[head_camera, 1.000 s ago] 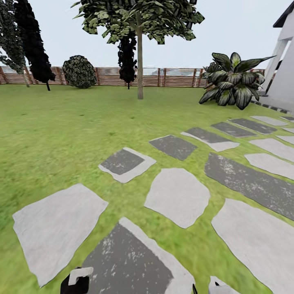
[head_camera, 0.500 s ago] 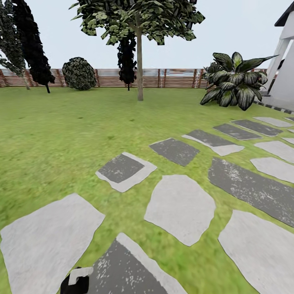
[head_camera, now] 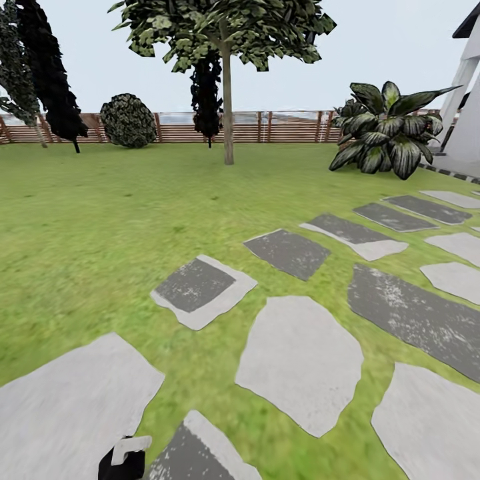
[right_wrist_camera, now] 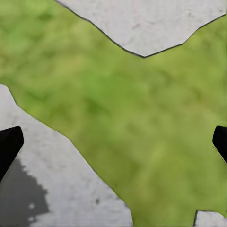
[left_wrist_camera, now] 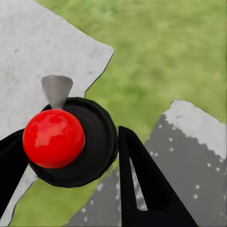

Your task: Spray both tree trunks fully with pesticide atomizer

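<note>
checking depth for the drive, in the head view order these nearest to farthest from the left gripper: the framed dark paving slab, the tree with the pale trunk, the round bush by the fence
1. framed dark paving slab, just ahead of the left gripper on the lawn.
2. tree, mid-lawn, well beyond it.
3. round bush, farthest, against the fence, left of the tree.

Left gripper (left_wrist_camera: 71,161) closed around pesticide atomizer (left_wrist_camera: 71,142), black fingers (left_wrist_camera: 146,189) pressed against either side of dark round body, red top facing wrist camera; same gripper low at bottom edge of head view (head_camera: 123,460) (dark mass with pale piece on top), held down in front of trunk; right gripper (right_wrist_camera: 113,142) spread wide, nothing between jaws, black fingertips (right_wrist_camera: 8,144) just showing at opposite edges of right wrist view, pointed at ground.
</note>
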